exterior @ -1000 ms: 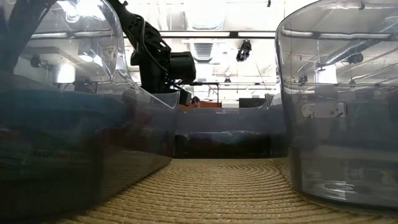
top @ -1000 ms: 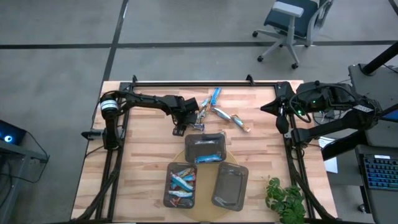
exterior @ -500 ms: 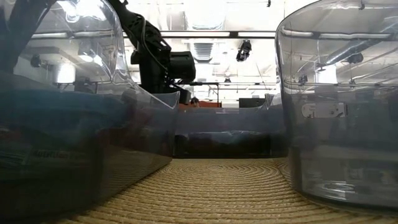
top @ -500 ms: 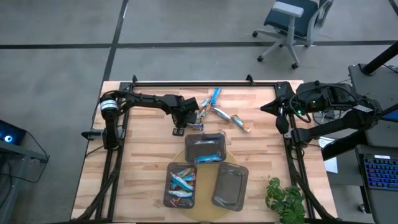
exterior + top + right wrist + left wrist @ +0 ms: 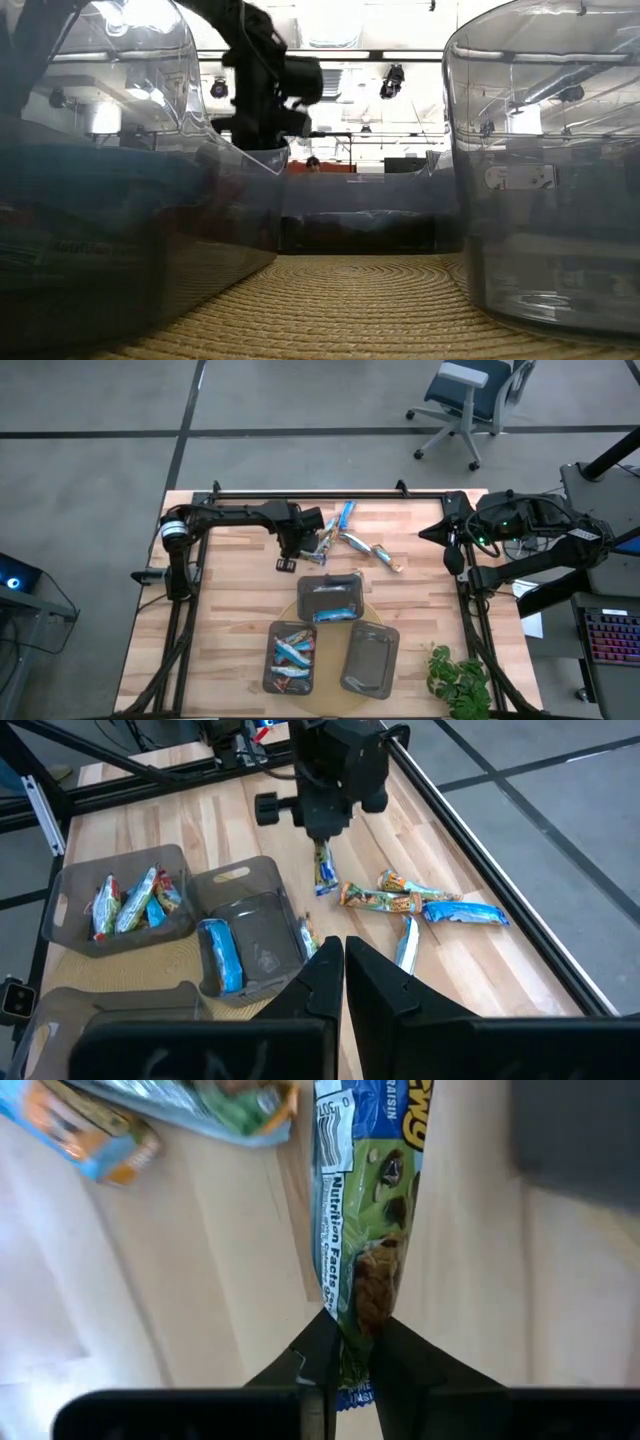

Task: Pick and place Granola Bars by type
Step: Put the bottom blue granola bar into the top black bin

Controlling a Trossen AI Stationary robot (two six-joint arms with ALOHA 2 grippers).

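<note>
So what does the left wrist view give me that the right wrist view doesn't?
Left wrist only: the left gripper shut on the end of a granola bar, its nutrition label readable. Right wrist only: three trays, one full of bars, one with a blue bar; the right gripper is shut. Both show the held bar, loose bars and wood tabletop.
</note>
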